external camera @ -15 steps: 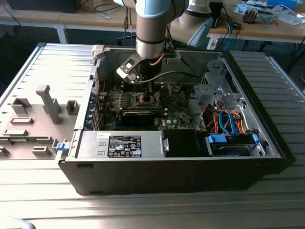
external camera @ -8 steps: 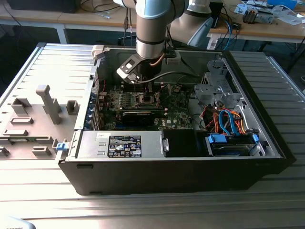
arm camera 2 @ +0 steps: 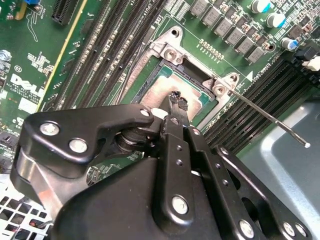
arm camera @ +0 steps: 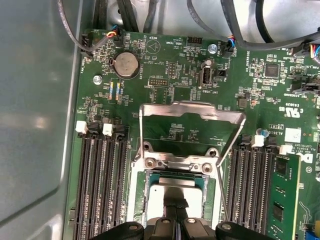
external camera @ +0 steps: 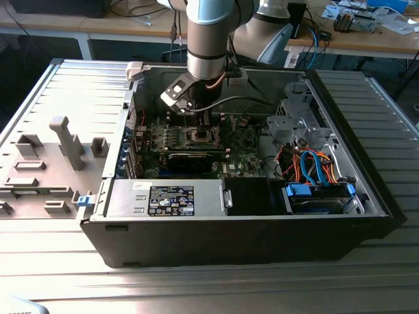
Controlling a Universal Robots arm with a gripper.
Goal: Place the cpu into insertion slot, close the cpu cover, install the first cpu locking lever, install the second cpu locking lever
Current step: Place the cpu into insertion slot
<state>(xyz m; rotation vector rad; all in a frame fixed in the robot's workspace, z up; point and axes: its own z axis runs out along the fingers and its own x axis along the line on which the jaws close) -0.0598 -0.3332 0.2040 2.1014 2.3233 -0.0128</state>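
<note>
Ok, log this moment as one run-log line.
gripper: shut, tips at cpu top | cpu: lying in insertion slot | cpu cover: raised open | locking lever: unlatched, sticking out

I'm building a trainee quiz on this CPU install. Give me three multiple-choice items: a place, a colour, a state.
1. Where is the cpu? A in the insertion slot; B on the floor; C in a tray.
2. Colour of the circuit board? A red; B green; C white.
3. The cpu cover is: A raised; B shut flat; C missing.
Answers: 1A, its silvery top lies in the slot at the gripper; 2B, the board is green; 3A, the frame stands raised off the slot.
</note>
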